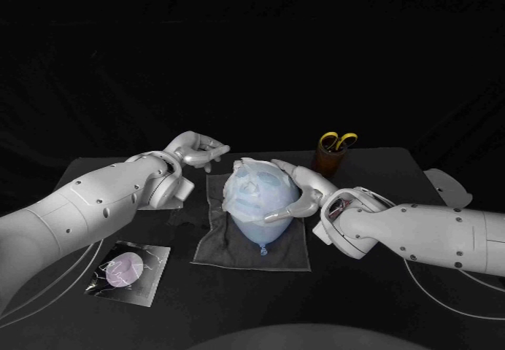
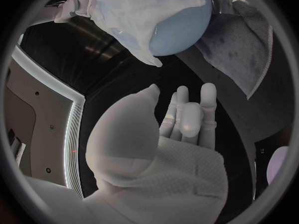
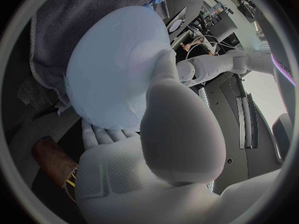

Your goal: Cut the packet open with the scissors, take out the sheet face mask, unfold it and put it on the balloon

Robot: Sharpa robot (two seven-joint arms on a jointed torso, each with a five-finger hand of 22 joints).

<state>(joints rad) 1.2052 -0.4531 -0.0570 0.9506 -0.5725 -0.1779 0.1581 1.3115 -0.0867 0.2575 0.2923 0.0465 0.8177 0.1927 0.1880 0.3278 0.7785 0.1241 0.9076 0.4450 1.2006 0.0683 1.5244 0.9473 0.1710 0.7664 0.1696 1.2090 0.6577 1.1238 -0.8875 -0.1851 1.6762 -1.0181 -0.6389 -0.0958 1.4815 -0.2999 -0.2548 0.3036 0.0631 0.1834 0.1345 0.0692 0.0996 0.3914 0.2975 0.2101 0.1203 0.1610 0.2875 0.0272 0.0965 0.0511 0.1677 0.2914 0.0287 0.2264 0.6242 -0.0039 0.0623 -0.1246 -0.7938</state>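
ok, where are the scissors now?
Head view: the scissors stand handles-up in the brown cup at the table's far side, right of centre, just behind the balloon that the right robot hand cradles.

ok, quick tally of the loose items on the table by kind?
balloon: 1
sheet mask: 1
scissors: 1
brown cup: 1
grey cloth: 1
packet: 1
Total: 6
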